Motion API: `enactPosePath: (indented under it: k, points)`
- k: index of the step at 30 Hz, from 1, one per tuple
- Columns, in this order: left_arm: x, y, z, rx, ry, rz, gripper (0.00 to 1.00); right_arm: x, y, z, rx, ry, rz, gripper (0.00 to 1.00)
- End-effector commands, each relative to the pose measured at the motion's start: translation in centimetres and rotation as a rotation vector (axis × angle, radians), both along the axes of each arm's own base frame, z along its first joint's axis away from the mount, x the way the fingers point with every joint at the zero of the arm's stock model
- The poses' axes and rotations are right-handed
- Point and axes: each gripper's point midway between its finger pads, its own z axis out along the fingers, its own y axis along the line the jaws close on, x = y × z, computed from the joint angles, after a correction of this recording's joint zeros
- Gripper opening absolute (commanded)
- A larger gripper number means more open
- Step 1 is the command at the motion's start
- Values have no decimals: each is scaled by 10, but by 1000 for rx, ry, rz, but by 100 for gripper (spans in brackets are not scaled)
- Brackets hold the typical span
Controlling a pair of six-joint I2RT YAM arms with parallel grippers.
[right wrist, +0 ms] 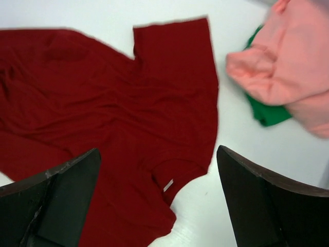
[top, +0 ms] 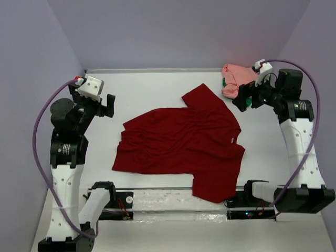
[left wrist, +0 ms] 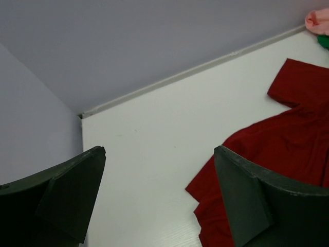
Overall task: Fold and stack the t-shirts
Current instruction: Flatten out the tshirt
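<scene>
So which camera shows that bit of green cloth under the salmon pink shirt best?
The right wrist view: the green cloth shows clearly, poking out beneath the salmon pink shirt. The top external view shows only a tiny sliver, the left wrist view a speck at its right edge.

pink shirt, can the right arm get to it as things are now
Probably yes. The right gripper hangs open high above the table and the pink shirt lies in the far right corner, with nothing between them. The shirt lies on top of green cloth, so nothing covers it.
</scene>
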Motion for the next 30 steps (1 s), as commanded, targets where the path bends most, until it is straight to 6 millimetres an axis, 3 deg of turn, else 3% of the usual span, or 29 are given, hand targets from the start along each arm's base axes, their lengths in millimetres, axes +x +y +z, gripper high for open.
enactPosePath:
  k: [1, 5, 7, 8, 10, 11, 16, 18, 22, 30]
  points:
    - [43, -18, -78, -119, 197, -62, 99, 26, 9, -74, 48, 212, 69, 100]
    - [64, -32, -144, -182, 370, -114, 99, 45, 7, -121, 51, 338, 64, 100]
    - [68, -36, -165, -185, 449, -138, 99, 55, 9, -124, 59, 367, 85, 100]
    - [74, -41, -177, -175, 514, -171, 99, 58, 10, -143, 66, 436, 101, 100]
    - [85, -47, -191, -167, 582, -218, 99, 66, 13, -155, 61, 503, 122, 100]
    - [87, -49, -194, -171, 597, -234, 99, 67, 13, -150, 61, 494, 128, 100]
    - [97, -65, -212, -141, 624, -259, 99, 83, 24, -166, 44, 529, 144, 100]
    - [99, -74, -231, -117, 676, -272, 99, 88, 27, -173, 36, 553, 153, 100]
    - [105, -83, -254, -115, 728, -301, 99, 94, 30, -205, 30, 647, 167, 100]
    - [109, -98, -297, -96, 866, -344, 99, 100, 31, -199, 34, 631, 166, 100]
